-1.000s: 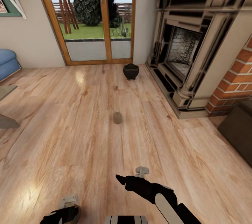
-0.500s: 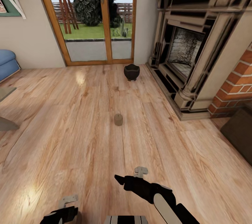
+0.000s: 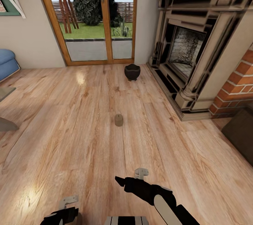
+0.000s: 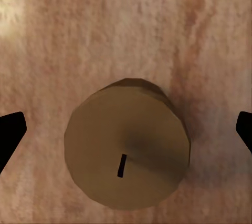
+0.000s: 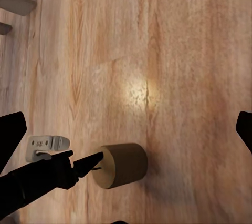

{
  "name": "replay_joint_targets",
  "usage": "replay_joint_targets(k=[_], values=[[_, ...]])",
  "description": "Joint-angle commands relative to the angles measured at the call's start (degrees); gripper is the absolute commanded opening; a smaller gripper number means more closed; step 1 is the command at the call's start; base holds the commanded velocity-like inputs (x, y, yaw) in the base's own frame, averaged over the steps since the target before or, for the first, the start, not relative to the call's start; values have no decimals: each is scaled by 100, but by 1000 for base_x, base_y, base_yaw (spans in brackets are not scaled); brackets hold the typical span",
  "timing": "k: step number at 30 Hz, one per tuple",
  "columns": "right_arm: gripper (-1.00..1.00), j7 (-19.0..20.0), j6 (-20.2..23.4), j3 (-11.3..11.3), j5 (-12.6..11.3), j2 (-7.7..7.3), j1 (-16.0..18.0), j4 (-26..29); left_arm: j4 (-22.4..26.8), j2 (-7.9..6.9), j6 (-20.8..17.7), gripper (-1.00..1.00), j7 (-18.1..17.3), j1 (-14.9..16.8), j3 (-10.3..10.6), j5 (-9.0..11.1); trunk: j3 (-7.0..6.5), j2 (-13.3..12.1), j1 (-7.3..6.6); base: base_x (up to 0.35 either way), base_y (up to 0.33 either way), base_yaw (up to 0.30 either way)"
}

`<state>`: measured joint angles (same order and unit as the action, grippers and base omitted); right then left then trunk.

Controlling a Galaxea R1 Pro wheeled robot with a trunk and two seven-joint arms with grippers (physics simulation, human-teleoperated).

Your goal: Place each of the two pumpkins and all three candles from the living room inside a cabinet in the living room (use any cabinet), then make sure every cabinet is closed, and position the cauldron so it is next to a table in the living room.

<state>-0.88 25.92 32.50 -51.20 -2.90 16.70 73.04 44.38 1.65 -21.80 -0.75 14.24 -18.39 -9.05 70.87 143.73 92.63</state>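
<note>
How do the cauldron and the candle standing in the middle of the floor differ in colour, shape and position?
Colour: the cauldron is black, the candle dull tan.
Shape: the cauldron is a bellied pot with a wide open mouth; the candle is a plain short cylinder.
Position: the cauldron sits farther off, near the fireplace; the candle is nearer the robot.
Both stand upright on the wooden floor.
</note>
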Motion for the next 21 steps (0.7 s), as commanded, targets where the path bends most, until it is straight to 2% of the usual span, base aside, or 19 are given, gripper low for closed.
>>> replay_joint_targets(k=[1, 9, 15, 17, 21], values=[[100, 0, 0, -3, -2, 0, 0, 0, 0, 1, 0, 100, 2, 0, -3, 0, 22, 1, 3, 0, 0, 0], [100, 0, -2, 1, 4, 0, 0, 0, 0, -3, 0, 100, 5, 0, 1, 0, 199, 12, 23, 0, 0, 0], [100, 3, 0, -6, -6, -30, 0, 56, 0, 0, 0, 100, 5, 0, 2, -7, 199, 12, 23, 0, 0, 0], [100, 12, 3, -26, -10, -70, 0, 87, 0, 1, 0, 100, 5, 0, 2, -8, 244, 15, 28, 0, 0, 0], [100, 267, 8, -61, -13, -122, 0, 107, 0, 2, 0, 100, 5, 0, 2, -9, 288, 17, 34, 0, 0, 0]])
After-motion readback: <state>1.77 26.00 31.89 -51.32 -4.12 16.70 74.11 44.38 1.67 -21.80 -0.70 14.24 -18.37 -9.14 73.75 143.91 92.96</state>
